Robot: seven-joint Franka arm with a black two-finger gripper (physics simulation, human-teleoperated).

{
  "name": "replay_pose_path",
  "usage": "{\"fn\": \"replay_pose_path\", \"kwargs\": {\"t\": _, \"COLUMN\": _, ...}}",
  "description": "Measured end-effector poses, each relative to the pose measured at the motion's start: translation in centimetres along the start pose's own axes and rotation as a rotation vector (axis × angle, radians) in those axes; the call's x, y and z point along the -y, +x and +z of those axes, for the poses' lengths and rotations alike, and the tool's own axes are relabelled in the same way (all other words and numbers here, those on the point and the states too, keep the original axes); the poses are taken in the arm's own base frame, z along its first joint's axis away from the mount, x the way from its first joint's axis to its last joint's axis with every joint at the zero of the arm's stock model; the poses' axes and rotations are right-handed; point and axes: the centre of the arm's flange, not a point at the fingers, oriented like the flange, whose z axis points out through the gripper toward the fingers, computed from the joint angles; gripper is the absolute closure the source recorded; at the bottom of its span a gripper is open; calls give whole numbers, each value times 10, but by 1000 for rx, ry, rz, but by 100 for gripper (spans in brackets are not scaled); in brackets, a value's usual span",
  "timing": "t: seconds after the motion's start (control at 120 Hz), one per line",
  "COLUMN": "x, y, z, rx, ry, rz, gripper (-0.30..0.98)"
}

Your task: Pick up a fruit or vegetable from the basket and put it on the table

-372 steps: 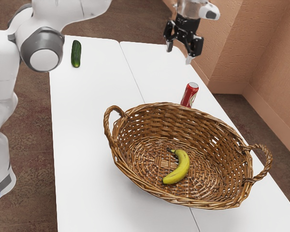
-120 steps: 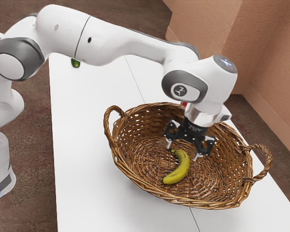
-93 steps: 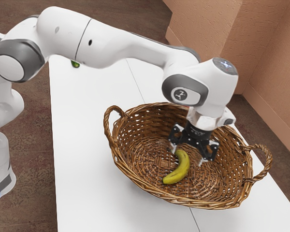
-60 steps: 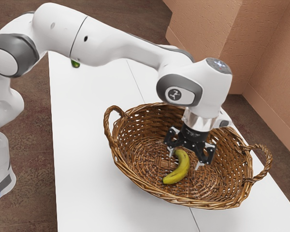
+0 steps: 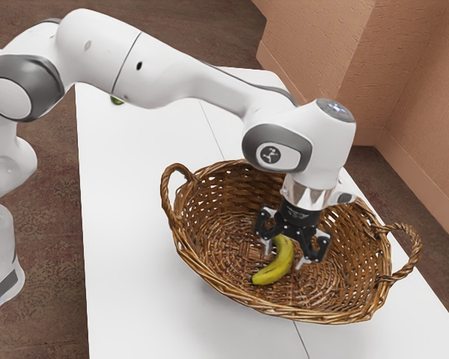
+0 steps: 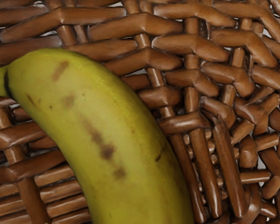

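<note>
the banana [image 5: 275, 271] is lying on the floor inside the wicker basket [image 5: 224, 191]. down within the basket's walls, the black two-finger gripper [image 5: 284, 255] is pointing downward, its fingers standing apart astride the banana, presumably because the basket's high sides are calling for a pinch from above and a straight lift.

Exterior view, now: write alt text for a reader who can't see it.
An open black gripper hangs over a yellow banana in a brown wicker basket, one finger to each side of the fruit. The basket stands on a white table; a white robot arm reaches in from the exterior view's left, partly hiding a green object.
</note>
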Motion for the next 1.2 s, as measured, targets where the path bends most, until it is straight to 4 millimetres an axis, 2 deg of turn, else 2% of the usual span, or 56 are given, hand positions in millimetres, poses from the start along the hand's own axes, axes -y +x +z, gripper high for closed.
{"fn": "replay_pose_path", "kwargs": {"t": 0.125, "x": -1, "y": 1, "z": 4, "rx": 6, "ry": 2, "rz": -2, "gripper": 31}}
{"fn": "replay_pose_path", "kwargs": {"t": 0.233, "x": -1, "y": 6, "z": 11, "rx": 18, "ry": 7, "rz": -13, "gripper": 44}}
{"fn": "replay_pose_path", "kwargs": {"t": 0.45, "x": -1, "y": 7, "z": 12, "rx": 21, "ry": 7, "rz": -16, "gripper": 48}}
{"fn": "replay_pose_path", "kwargs": {"t": 0.617, "x": 8, "y": 5, "z": -28, "rx": -6, "ry": -34, "rz": -4, "gripper": 50}}
{"fn": "replay_pose_path", "kwargs": {"t": 0.733, "x": 29, "y": -10, "z": -85, "rx": -60, "ry": -62, "rz": 26, "gripper": 50}}
{"fn": "replay_pose_path", "kwargs": {"t": 0.842, "x": 69, "y": -30, "z": -144, "rx": -92, "ry": -47, "rz": 35, "gripper": 50}}
{"fn": "replay_pose_path", "kwargs": {"t": 0.883, "x": 93, "y": -25, "z": -165, "rx": -92, "ry": -33, "rz": 5, "gripper": 51}}
{"fn": "replay_pose_path", "kwargs": {"t": 0.958, "x": 165, "y": 38, "z": -206, "rx": -98, "ry": -9, "rz": -174, "gripper": 50}}
{"fn": "replay_pose_path", "kwargs": {"t": 1.025, "x": 233, "y": 90, "z": -229, "rx": -97, "ry": 26, "rz": -349, "gripper": 50}}
{"fn": "replay_pose_path", "kwargs": {"t": 1.1, "x": 286, "y": 128, "z": -233, "rx": -85, "ry": 79, "rz": -490, "gripper": 51}}
{"fn": "replay_pose_path", "kwargs": {"t": 1.2, "x": 339, "y": 182, "z": -220, "rx": -45, "ry": 131, "rz": -628, "gripper": 52}}
